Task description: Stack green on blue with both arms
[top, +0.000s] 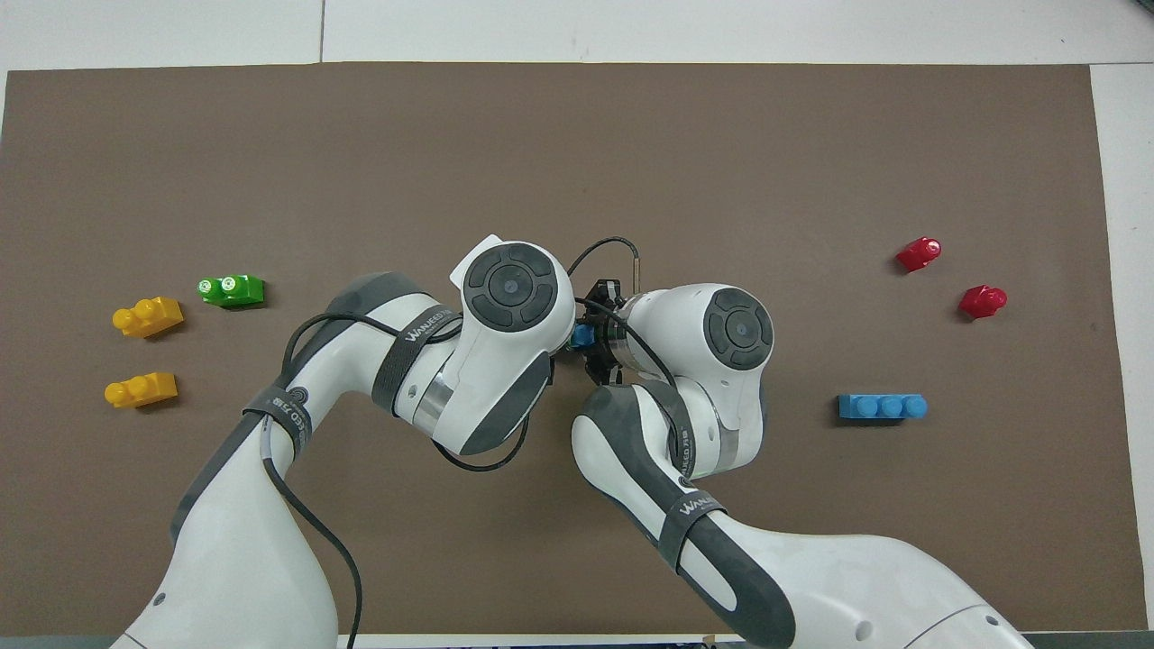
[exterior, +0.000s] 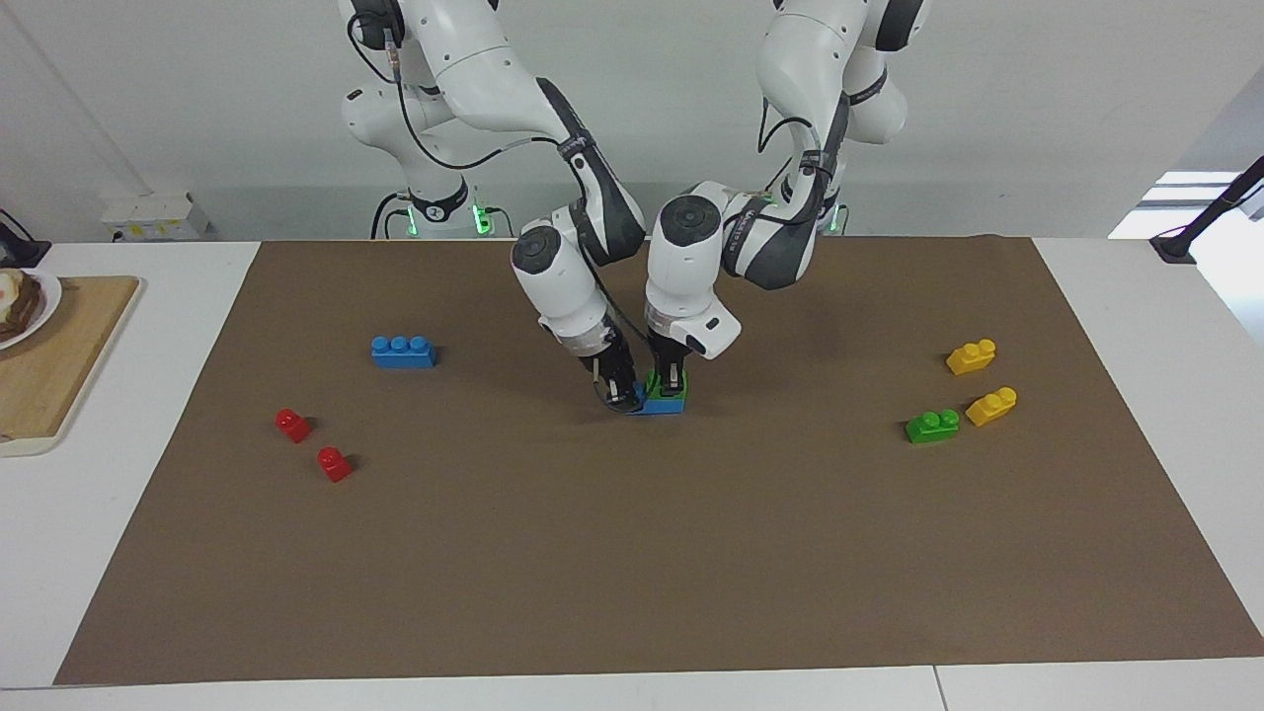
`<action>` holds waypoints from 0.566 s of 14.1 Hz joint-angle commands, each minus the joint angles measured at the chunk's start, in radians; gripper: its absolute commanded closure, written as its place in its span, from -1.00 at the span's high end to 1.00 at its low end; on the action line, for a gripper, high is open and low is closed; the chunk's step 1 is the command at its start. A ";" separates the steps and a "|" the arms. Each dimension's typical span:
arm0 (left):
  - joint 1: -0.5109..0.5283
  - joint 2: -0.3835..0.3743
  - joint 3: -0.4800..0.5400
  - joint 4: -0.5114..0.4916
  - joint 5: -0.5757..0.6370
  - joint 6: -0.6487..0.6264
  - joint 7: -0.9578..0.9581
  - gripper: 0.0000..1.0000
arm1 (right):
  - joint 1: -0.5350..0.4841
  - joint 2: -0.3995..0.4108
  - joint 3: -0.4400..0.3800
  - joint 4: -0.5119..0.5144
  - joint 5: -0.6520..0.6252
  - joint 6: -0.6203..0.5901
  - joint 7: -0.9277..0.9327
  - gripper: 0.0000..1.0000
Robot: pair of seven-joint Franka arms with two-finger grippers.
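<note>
In the middle of the brown mat point(exterior: 632, 553) a green brick point(exterior: 653, 382) sits on a blue brick point(exterior: 664, 406), which appears to rest on the mat. My left gripper point(exterior: 672, 378) comes straight down with its fingers closed on the sides of the green brick. My right gripper point(exterior: 622, 395) is tilted and closed on the end of the blue brick toward the right arm's side. In the overhead view both hands cover the stack; only a bit of the blue brick point(top: 581, 336) shows. A second green brick point(exterior: 932, 426) and a second blue brick point(exterior: 403, 352) lie loose.
Two yellow bricks point(exterior: 971, 356) point(exterior: 990, 406) lie by the loose green brick at the left arm's end. Two red bricks point(exterior: 292, 425) point(exterior: 334, 463) lie at the right arm's end. A wooden board point(exterior: 49, 365) with a plate point(exterior: 25, 306) sits off the mat.
</note>
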 commanded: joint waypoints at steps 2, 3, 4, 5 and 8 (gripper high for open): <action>0.016 0.021 0.020 -0.049 0.001 0.048 0.028 -0.92 | -0.017 -0.002 -0.005 -0.042 0.018 0.000 -0.037 -1.00; 0.021 0.021 0.020 -0.046 0.001 0.044 0.028 0.98 | -0.017 -0.002 -0.005 -0.042 0.018 0.000 -0.037 -0.81; 0.021 0.019 0.023 -0.040 0.002 0.035 0.028 1.00 | -0.017 -0.002 -0.005 -0.041 0.018 -0.001 -0.036 -0.49; 0.022 0.015 0.026 -0.034 0.002 0.024 0.030 1.00 | -0.019 -0.002 -0.005 -0.039 0.018 -0.001 -0.034 0.15; 0.060 -0.062 0.041 -0.033 0.002 -0.007 0.040 1.00 | -0.028 -0.002 -0.005 -0.027 0.027 -0.006 -0.016 0.78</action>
